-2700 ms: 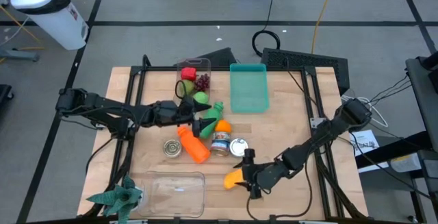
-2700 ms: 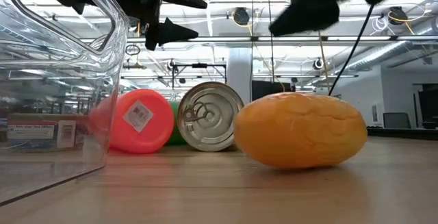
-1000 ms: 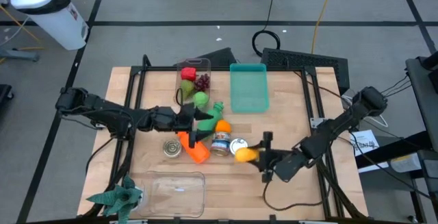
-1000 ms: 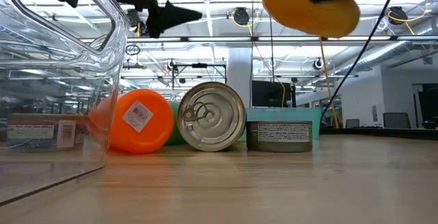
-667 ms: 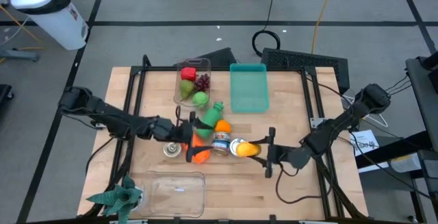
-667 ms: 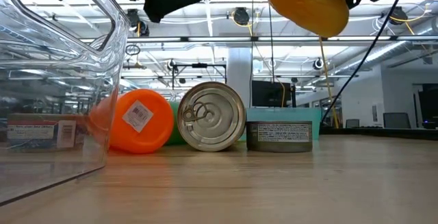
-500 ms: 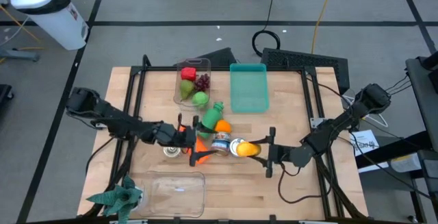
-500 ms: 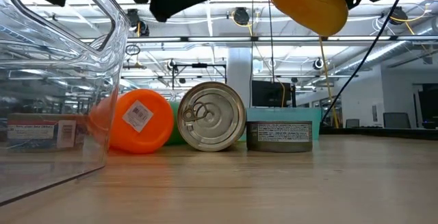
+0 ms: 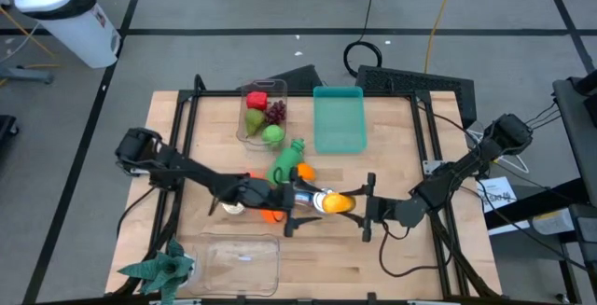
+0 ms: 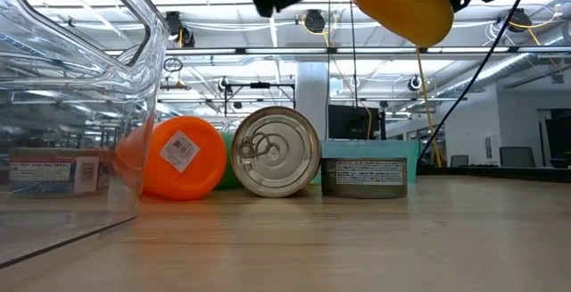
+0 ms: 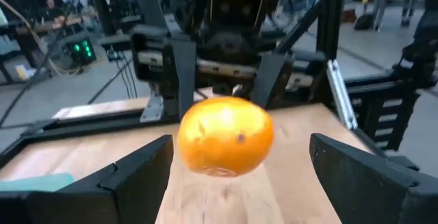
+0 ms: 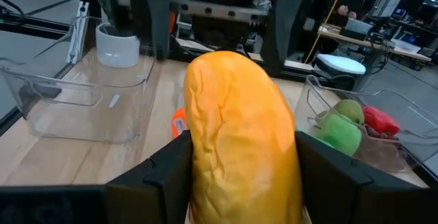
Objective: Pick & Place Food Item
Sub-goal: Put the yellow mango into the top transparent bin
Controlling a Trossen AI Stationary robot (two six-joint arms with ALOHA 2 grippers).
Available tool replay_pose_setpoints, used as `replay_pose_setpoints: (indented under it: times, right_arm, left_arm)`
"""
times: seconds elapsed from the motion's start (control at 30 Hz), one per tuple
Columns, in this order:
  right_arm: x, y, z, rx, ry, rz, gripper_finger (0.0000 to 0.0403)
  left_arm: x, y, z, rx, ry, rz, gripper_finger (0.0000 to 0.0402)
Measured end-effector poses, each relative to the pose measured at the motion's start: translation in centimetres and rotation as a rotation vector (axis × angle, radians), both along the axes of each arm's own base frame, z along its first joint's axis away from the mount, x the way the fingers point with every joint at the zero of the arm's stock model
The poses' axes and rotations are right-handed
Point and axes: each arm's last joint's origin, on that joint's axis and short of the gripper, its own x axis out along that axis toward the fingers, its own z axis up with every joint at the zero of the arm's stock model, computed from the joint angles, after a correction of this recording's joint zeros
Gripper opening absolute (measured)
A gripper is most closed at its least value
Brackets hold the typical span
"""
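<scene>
Left arm stretched high toward mid-desk, left end effector (image 9: pixel 297 214) spread wide, fingers (image 11: pixel 137 172) apart and empty. Right arm reached in from the right edge, right end effector (image 9: pixel 359 205) clamped on the yellow-orange food item, raised, facing the left one closely.

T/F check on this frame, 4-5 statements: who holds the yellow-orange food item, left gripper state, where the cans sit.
1. The right gripper is shut on the yellow-orange food item. True.
2. The food item rests on the table. False: in the low view it hangs well above the wood.
3. The left gripper is open, its fingers facing the food item. True.
4. The teal tray holds the silver can. False: the can lies on its side on the table, and the tray looks empty.
5. The clear bin near the front edge holds the orange bottle. False: the bottle lies on the table outside it.
</scene>
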Motion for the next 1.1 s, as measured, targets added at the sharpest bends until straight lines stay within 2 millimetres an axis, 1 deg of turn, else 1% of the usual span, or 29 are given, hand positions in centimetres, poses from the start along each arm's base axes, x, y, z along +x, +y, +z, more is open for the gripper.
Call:
replay_pose_setpoints:
  times: [0.13,0.27,0.53,0.67,0.8,1.1]
  right_arm:
    - [0.0,0.0,0.0,0.0,0.0,0.0,0.0208]
    - [0.0,0.0,0.0,0.0,0.0,0.0,0.0208]
    - [0.0,0.0,0.0,0.0,-0.005,-0.001,0.0208]
    - [0.5,-0.2,-0.1,0.011,-0.019,-0.018,0.0208]
    - [1.2,-0.4,-0.4,0.016,-0.033,-0.035,0.0208]
    - [1.4,-0.3,-0.4,0.016,-0.056,-0.032,0.0208]
  left_arm:
    - [1.3,-0.2,-0.2,0.013,0.03,0.005,0.0351]
    - [1.9,-0.2,-0.1,0.007,0.023,0.009,0.0351]
    - [2.1,0.3,-0.2,-0.038,0.034,0.041,0.0351]
    - [2.1,0.5,-0.1,-0.056,0.032,0.053,0.0351]
    - [2.1,0.5,-0.1,-0.058,0.032,0.064,0.0351]
    - [2.2,0.6,-0.1,-0.034,0.031,0.07,0.0351]
